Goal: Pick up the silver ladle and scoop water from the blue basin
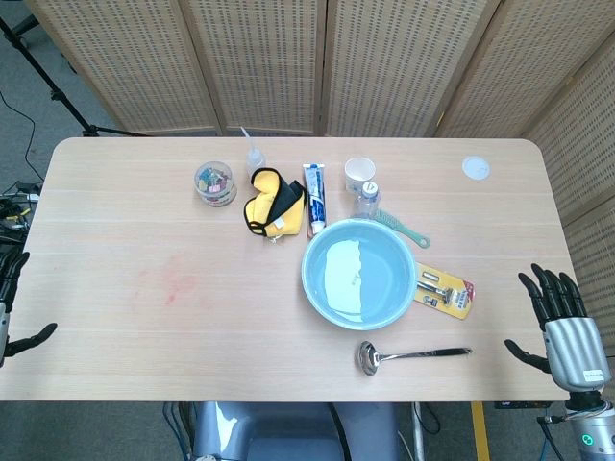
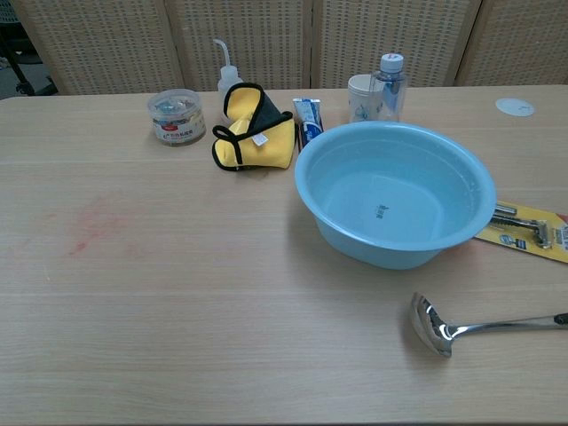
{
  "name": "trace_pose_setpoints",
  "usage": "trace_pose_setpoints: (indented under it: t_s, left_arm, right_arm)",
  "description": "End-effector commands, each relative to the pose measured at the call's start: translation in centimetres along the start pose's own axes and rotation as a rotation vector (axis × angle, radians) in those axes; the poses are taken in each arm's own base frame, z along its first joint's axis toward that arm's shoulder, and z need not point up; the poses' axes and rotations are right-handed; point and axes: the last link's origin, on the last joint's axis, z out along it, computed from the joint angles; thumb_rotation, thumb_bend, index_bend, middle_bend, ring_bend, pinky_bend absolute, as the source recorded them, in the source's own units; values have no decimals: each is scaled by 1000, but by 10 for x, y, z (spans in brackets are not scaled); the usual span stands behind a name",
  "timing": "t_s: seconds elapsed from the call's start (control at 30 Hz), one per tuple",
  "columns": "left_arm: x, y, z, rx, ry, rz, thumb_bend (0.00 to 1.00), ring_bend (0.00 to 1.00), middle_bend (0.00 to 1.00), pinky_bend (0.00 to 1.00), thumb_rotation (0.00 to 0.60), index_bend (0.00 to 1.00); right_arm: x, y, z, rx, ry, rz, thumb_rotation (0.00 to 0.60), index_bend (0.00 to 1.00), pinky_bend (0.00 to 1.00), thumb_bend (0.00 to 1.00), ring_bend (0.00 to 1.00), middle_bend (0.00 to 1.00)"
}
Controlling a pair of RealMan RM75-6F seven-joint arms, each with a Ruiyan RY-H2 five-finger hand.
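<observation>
Evidently ungrasped, the silver ladle (image 1: pixel 413 355) lay near the table's front edge beside the blue basin (image 1: pixel 359 274), within reach of the right hand (image 1: pixel 559 325), whose fingers were spread and empty, like the left hand's (image 1: pixel 13 305).

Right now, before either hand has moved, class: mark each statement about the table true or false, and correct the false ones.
1. The silver ladle lies on the table in front of the blue basin, apart from it. True.
2. The right hand is gripping the ladle's handle. False: it hangs open past the table's right end, holding nothing.
3. The blue basin holds water. True.
4. The ladle's bowl is dipped inside the basin. False: it rests on the table, with its handle pointing toward the right hand.
5. The left hand holds the yellow cloth. False: the cloth lies behind the basin, far from that hand, which holds nothing.
</observation>
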Motion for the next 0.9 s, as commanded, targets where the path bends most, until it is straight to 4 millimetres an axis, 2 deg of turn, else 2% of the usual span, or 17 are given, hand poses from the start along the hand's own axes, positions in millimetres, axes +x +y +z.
trace_pose_setpoints:
  t_s: [0.03, 0.23, 0.37, 0.4, 0.47, 0.5, 0.57, 0.63, 0.73, 0.8, 0.9]
  left_arm:
    - [1, -1, -1, 14, -10, 13, 0, 0, 0, 61, 600, 0]
    - [0, 1, -3, 9, -21, 22, 0, 0, 0, 61, 600, 0]
    - [0, 4, -1, -12, -17, 19, 0, 0, 0, 61, 600, 0]
    - [1, 5, 1, -24, -5, 19, 0, 0, 0, 61, 600, 0]
    - [0, 5, 2, -32, 4, 15, 0, 0, 0, 61, 600, 0]
    - [-1, 5, 2, -34, 3, 14, 0, 0, 0, 61, 600, 0]
    - [-3, 4, 2, -38, -1, 11, 0, 0, 0, 61, 600, 0]
    - [-3, 5, 3, -40, 3, 13, 0, 0, 0, 61, 600, 0]
    - [-2, 4, 3, -33, 8, 10, 0, 0, 0, 61, 600, 0]
    - [-1, 4, 3, -30, 12, 8, 0, 0, 0, 61, 600, 0]
    - [0, 3, 3, -27, 12, 5, 0, 0, 0, 61, 600, 0]
  right_arm:
    - [0, -1, 0, 2, -1, 6, 600, 41, 0, 0, 0, 0]
    - [3, -3, -2, 25, 4, 25, 600, 41, 0, 0, 0, 0]
    - [-1, -6, -3, 45, -44, 49, 600, 41, 0, 0, 0, 0]
    - [-4, -10, -2, 68, -55, 49, 600, 41, 0, 0, 0, 18]
    - [-8, -13, -1, 104, -62, 37, 600, 41, 52, 0, 43, 132]
    - [-9, -14, -1, 118, -66, 29, 600, 41, 116, 0, 105, 232]
    - [-14, -18, 1, 163, -85, 7, 600, 41, 316, 0, 287, 426]
    - [-19, -23, 3, 210, -107, 2, 600, 41, 611, 0, 526, 636]
    - [-32, -31, 7, 261, -214, 44, 600, 62, 855, 0, 695, 781]
    - [-37, -34, 11, 285, -260, 43, 600, 106, 972, 0, 788, 861]
    - [-46, -38, 14, 307, -292, 22, 600, 175, 1000, 0, 863, 929]
